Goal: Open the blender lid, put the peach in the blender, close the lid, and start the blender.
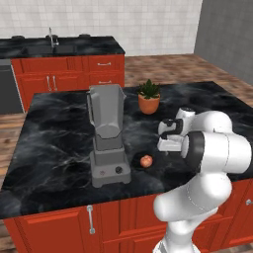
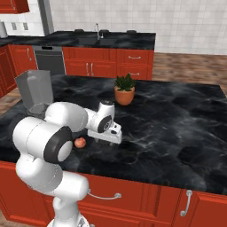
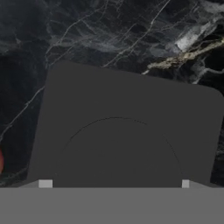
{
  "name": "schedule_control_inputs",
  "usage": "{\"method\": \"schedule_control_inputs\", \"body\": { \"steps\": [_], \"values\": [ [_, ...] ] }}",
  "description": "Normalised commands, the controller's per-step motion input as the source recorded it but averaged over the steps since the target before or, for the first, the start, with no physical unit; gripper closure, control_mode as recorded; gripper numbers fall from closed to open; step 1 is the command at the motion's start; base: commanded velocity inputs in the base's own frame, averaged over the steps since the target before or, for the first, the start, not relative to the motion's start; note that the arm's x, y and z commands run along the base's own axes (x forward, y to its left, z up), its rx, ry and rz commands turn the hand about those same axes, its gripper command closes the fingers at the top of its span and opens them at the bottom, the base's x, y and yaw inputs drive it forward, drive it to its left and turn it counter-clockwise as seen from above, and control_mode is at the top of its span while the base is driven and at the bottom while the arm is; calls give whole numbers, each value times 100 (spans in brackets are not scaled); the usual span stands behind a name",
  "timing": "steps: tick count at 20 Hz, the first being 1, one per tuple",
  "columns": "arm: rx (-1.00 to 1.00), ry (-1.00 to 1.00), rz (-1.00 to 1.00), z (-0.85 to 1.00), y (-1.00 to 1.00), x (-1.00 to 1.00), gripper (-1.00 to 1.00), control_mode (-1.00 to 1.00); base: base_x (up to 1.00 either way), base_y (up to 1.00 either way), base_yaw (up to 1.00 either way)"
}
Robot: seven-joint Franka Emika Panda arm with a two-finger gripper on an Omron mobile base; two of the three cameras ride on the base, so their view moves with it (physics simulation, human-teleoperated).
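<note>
The lid [image 3: 127, 131] lay flat on the counter [image 1: 59, 163] beneath the spread gripper [image 3: 115, 183], leaving the jar [image 1: 106, 111] open for the peach [image 1: 146, 160] nearby.

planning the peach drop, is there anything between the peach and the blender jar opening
Nothing visible. The blender jar stands open-topped, and the blender lid lies flat on the counter under the gripper, whose jaws are open. The peach sits on the counter beside the blender base.
</note>
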Motion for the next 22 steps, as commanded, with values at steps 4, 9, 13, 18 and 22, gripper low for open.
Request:
{"method": "schedule_control_inputs", "body": {
  "steps": [4, 9, 13, 18, 22],
  "values": [
    [-1, -1, 0, 30, 31, -21, -100, -100, 0, 0, 0],
    [0, 0, 0, 12, 32, -9, -100, -100, 0, 0, 0],
    [0, 0, 0, 0, -14, 4, -100, -100, 0, 0, 0],
    [2, 0, 0, -10, -44, 16, -100, -100, 0, 0, 0],
    [0, 2, 0, -18, -17, 35, -100, -100, 0, 0, 0]
  ]
}}
